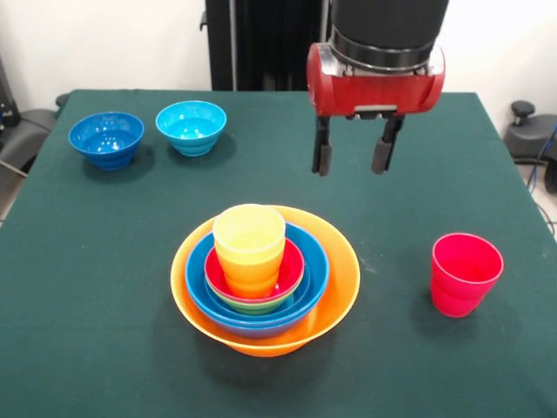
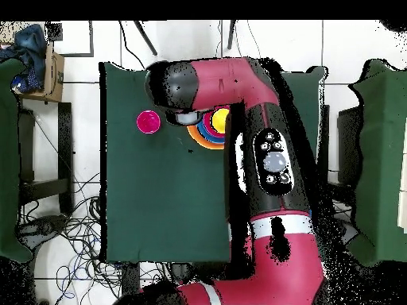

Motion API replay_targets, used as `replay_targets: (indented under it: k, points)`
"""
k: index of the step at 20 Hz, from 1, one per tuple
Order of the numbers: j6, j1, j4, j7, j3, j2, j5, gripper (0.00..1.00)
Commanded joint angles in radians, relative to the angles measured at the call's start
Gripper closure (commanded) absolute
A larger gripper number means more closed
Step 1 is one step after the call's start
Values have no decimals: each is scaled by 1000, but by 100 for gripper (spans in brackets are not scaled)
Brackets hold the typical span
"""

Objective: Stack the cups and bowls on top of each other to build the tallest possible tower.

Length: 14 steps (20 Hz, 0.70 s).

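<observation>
Nearest: tower (image 1: 265, 287), orange bowl (image 1: 335, 300) base, yellow cup (image 1: 249, 248) topmost. Red cup (image 1: 466, 273) stands apart on desk (image 1: 104, 261). Gripper (image 1: 352, 157) above, released, empty.

Cup (image 1: 249, 248) sits in nested bowls (image 1: 265, 300); another cup (image 1: 466, 273) stands right.

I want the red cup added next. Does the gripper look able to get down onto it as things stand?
Probably yes. The gripper hangs open and empty above the cloth, and the red cup stands upright and alone, well apart from the tower, with nothing over its mouth.
</observation>
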<state>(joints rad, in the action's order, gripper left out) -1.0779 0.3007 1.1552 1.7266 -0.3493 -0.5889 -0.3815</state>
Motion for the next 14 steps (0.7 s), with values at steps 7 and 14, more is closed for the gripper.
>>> replay_targets:
  k: [7,14]
  points:
    - [-9,-32,-36,103,44,85,6,0]
    - [-130,-10,-167,91,-1,102,121,0]
